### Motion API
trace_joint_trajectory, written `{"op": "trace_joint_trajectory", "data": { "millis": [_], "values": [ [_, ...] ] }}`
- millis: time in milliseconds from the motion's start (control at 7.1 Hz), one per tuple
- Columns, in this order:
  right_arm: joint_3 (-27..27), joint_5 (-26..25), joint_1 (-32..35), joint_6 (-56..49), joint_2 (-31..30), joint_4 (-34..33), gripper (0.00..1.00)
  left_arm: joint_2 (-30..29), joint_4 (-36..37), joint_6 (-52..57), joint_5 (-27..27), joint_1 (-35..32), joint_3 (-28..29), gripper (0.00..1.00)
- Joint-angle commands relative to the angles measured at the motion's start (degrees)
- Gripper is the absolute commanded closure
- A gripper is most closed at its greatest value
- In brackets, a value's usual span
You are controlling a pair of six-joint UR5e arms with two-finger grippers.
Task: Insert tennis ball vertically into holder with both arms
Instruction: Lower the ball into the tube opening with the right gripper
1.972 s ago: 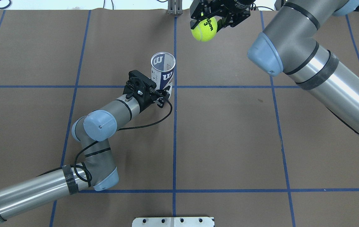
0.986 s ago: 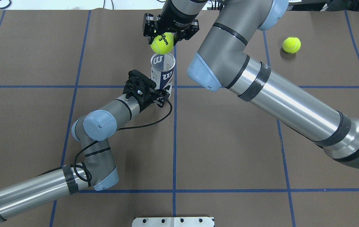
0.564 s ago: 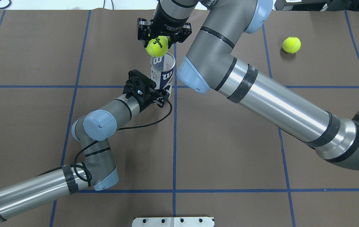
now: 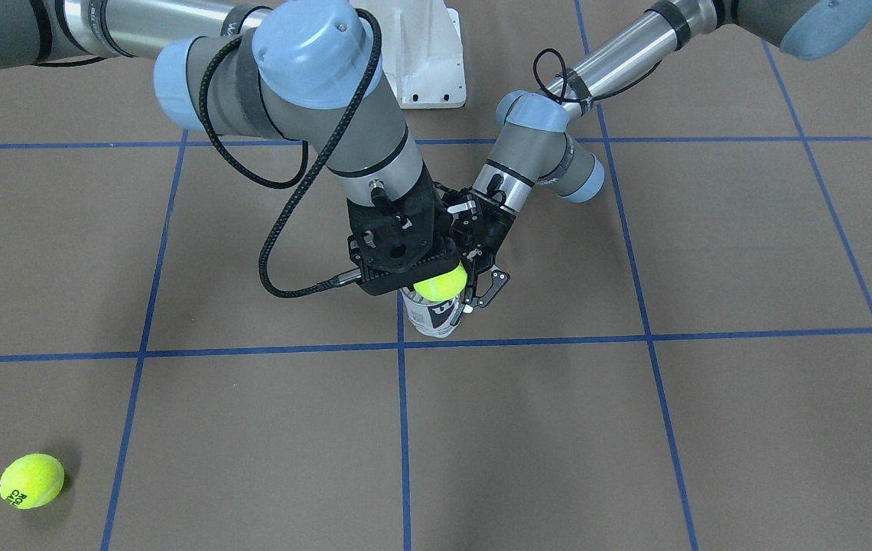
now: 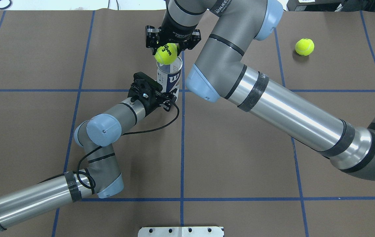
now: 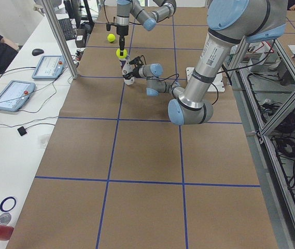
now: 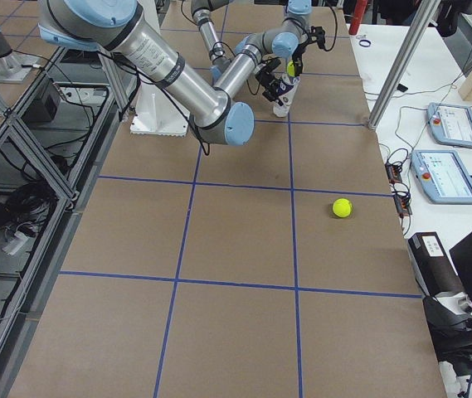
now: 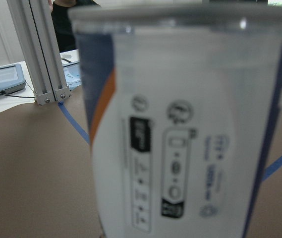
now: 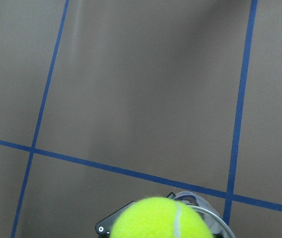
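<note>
White pedestal base on blue-gridded brown table; tablets alongside.

Brown gridded table; loose tennis ball, upright holder

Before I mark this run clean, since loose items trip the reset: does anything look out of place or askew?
A yellow tennis ball lies loose on the brown table, far from the work. The clear plastic tennis-ball can stands upright in the left hand; the right hand holds another yellow ball at its mouth.
</note>
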Motion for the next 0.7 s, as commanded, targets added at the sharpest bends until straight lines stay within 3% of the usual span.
{"op": "trace_joint_trajectory", "data": {
  "millis": [0, 141, 282, 423, 564],
  "values": [
    [0.07, 0.00, -0.01, 0.43, -0.44, -0.02, 0.94, 0.03, -0.09, -0.02, 0.00, -0.04, 0.00, 0.34],
    [0.07, 0.00, -0.01, 0.61, -0.44, -0.02, 0.70, 0.03, 0.00, -0.02, 0.00, -0.04, 0.00, 0.34],
    [0.16, 0.00, -0.01, 0.70, -0.44, -0.02, 0.31, 0.03, 0.00, -0.02, 0.00, -0.13, 0.00, 0.34],
    [0.25, -0.18, -0.01, 0.70, -0.44, -0.02, 0.11, 0.03, 0.00, -0.02, 0.00, -0.13, 0.00, 0.34],
    [0.34, -1.40, -0.10, 0.70, -0.44, -0.02, 0.04, -0.05, -0.09, -0.02, 0.00, -0.13, 0.00, 0.33]
  ]
}}
